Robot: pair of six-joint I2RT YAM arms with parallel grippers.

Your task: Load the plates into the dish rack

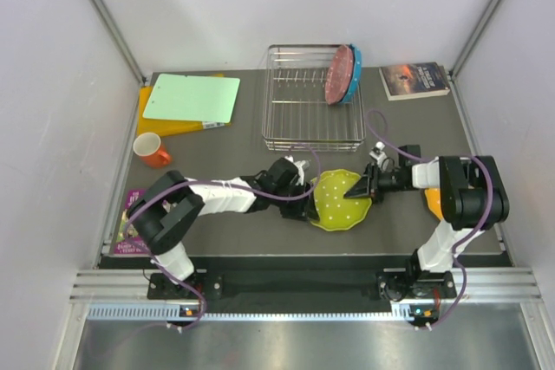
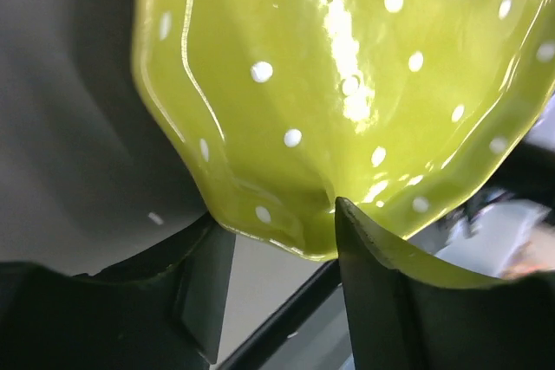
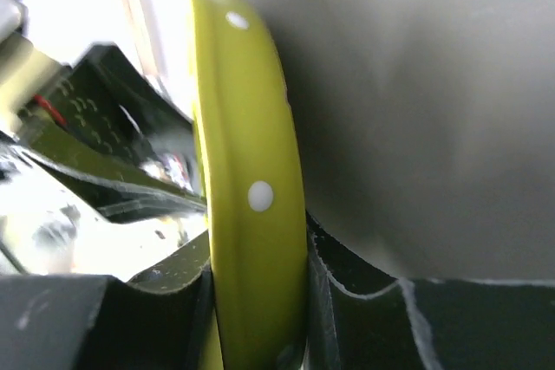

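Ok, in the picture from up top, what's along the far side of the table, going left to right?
First the light green rectangular cutting board → silver wire dish rack → dark-covered book.

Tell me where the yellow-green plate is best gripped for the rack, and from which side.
Grip the yellow-green plate by its scalloped rim, pinching across the thickness, from its right side, where the right gripper is shut on it. The rim is thin and exposed there; the face is too wide for the jaws. The left gripper, open, crowds the opposite rim.
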